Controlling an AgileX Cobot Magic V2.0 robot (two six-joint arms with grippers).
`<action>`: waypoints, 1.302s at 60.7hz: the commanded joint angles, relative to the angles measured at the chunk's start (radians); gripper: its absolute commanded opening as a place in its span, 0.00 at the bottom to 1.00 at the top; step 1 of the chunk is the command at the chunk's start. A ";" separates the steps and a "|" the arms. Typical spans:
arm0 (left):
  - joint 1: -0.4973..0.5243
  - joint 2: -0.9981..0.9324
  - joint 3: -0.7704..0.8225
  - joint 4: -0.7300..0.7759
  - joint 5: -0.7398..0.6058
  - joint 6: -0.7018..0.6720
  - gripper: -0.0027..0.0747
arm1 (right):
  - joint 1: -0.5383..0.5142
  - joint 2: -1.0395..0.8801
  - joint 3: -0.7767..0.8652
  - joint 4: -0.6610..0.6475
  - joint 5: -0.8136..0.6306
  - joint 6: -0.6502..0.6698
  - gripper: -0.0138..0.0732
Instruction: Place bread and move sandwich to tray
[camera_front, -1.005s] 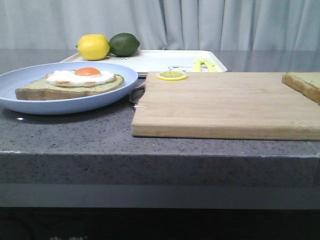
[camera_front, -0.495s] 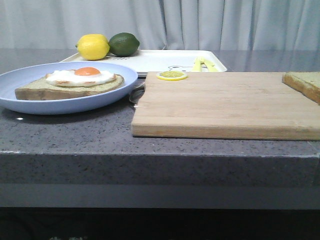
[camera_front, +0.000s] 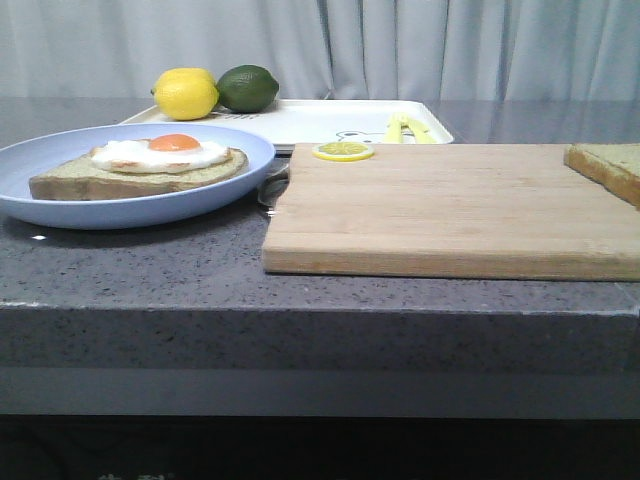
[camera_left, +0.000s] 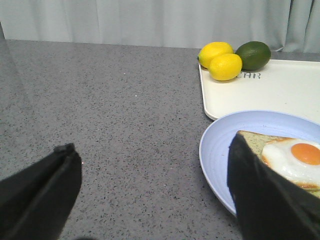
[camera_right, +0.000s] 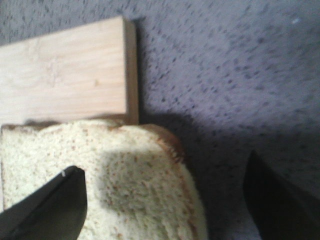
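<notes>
The bare bread lies at the right end of the wooden cutting board, cut off by the front view's edge. My right gripper is open over that bread: one finger stands over its face, the other over the counter beyond its crust. The sandwich, bread topped with a fried egg, rests on the pale-blue plate at the left. My left gripper is open over the counter beside the plate, one finger in front of the sandwich. The white tray sits behind. Neither gripper shows in the front view.
A wooden cutting board fills the right half of the counter, with a lemon slice at its back left corner. Two lemons and a lime sit at the tray's left end, and a yellow utensil at its right.
</notes>
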 joint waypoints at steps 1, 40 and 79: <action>0.001 0.007 -0.038 -0.003 -0.074 -0.006 0.80 | 0.007 -0.015 -0.035 0.064 0.044 -0.037 0.90; 0.001 0.007 -0.038 -0.003 -0.072 -0.006 0.80 | 0.014 -0.025 -0.036 0.086 0.074 -0.042 0.10; 0.001 0.007 -0.035 -0.003 -0.072 -0.006 0.80 | 0.287 -0.226 -0.035 0.670 0.154 -0.043 0.10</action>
